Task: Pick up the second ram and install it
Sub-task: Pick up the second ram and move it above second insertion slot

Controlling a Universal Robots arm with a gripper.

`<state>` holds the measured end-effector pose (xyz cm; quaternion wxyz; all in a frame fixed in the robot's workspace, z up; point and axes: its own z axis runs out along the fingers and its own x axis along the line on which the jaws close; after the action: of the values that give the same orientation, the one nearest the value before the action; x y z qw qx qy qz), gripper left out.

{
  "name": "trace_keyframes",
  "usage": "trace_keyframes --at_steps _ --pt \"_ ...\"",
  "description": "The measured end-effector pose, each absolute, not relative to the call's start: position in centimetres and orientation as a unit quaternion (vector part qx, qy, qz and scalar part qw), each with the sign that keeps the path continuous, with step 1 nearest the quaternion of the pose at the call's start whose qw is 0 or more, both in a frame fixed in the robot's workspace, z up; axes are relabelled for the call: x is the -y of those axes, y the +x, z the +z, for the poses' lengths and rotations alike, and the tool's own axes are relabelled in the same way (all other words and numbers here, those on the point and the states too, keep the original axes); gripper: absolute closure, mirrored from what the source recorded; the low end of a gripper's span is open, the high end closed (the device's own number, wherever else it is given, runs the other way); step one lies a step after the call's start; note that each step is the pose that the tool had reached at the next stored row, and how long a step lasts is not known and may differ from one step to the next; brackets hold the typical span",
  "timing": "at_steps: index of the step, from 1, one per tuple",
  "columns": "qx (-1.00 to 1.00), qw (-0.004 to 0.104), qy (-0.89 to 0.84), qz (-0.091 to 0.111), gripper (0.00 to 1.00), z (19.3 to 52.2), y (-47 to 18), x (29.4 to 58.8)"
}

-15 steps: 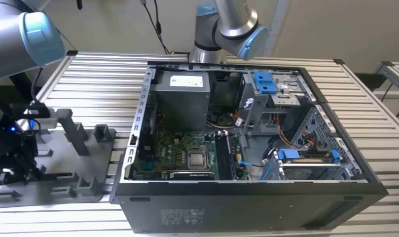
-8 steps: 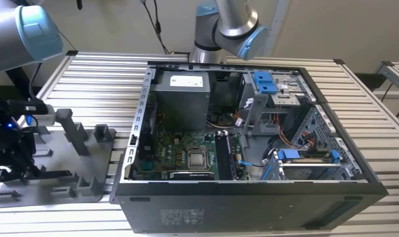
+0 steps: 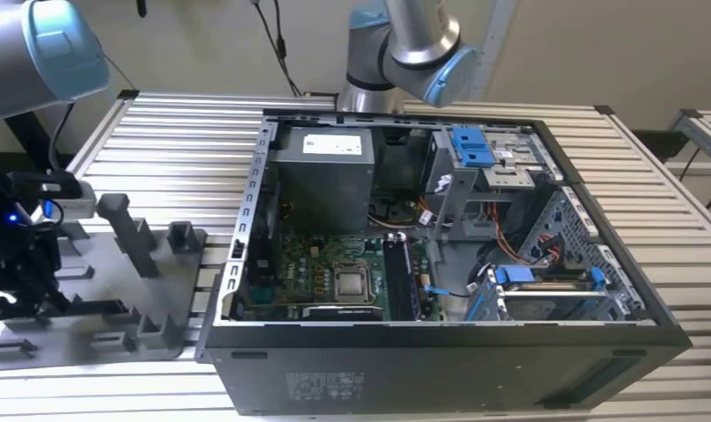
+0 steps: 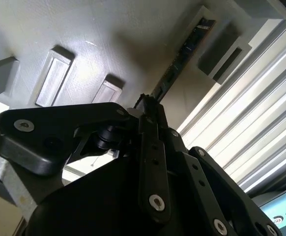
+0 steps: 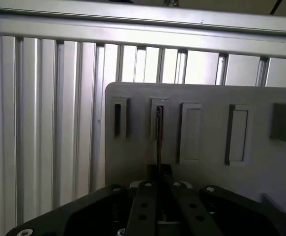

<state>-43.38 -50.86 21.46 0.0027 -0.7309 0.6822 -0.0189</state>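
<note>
The worktop point(image 3: 155, 123) is ribbed bare metal, pale and softly shiny. The grey holder point(image 3: 173, 294) looks like matt plastic with a fine grain. The second ram point(image 5: 159, 132) is a dark, dull strip. The gripper point(image 5: 160, 169) is black and satin-smooth, with bright metal screws point(image 4: 155, 200). The computer case point(image 3: 449, 365) is dark matt metal, and its clips point(image 3: 473, 148) are glossy blue plastic.

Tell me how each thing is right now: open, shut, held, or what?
Gripper: shut on the ram.
Ram: held at one end, standing on edge, far end at a slot of the holder.
Holder: lying flat on the table.
Case: lying on its side, open, insides showing.
</note>
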Motion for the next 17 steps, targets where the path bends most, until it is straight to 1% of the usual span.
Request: trace_keyframes --at_steps 8,17 --pt "-0.693 0.006 -0.721 -0.016 0.86 22.0 -43.4 50.9" --pt "-0.7 0.007 -0.714 -0.015 0.86 23.0 -43.4 50.9"
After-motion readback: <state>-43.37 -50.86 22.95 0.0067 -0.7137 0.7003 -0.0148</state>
